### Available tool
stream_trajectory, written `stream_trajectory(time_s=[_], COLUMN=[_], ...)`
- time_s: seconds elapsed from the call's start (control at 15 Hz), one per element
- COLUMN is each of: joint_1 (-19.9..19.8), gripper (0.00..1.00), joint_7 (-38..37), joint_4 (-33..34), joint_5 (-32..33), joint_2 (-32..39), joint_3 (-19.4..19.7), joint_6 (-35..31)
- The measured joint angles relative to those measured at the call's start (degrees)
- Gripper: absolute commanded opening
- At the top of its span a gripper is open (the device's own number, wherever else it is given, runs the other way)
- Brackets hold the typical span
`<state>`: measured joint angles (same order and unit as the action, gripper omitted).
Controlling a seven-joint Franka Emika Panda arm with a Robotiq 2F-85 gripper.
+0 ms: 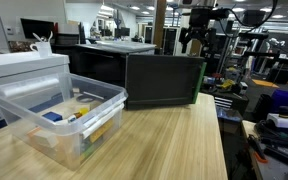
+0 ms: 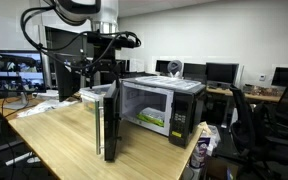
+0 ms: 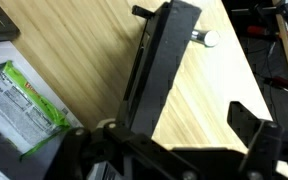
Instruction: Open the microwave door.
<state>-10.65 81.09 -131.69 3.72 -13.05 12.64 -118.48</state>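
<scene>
While the microwave [image 2: 169, 100] is sitting along one edge of the wooden table [image 2: 49, 135], the microwave door [image 2: 106, 125] is standing wide open, sticking out from the body across the tabletop toward the opposite edge. In an exterior view the door's dark face [image 1: 164, 80] is spanning the far end of the table, with a clear plastic bin [image 1: 54, 110] lying nearer the front edge and a white appliance [image 1: 24, 68] standing just beside the bin. The gripper [image 2: 103, 80] is hanging right over the door's top edge. In the wrist view its fingers [image 3: 252, 125] are spreading apart, unclenched, with the door's narrow top edge running up to the left one; whether a finger is touching the door is unclear. A green-and-white packet [image 3: 24, 100] is lying inside the cavity.
</scene>
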Motion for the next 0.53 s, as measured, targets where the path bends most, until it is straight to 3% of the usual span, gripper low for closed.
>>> stream_trajectory(time_s=[0.53], joint_1=[1.1], gripper=[1.0], joint_7=[-6.1], joint_4=[0.0], joint_5=[0.1], joint_2=[-4.6], joint_3=[0.0], joint_6=[3.8])
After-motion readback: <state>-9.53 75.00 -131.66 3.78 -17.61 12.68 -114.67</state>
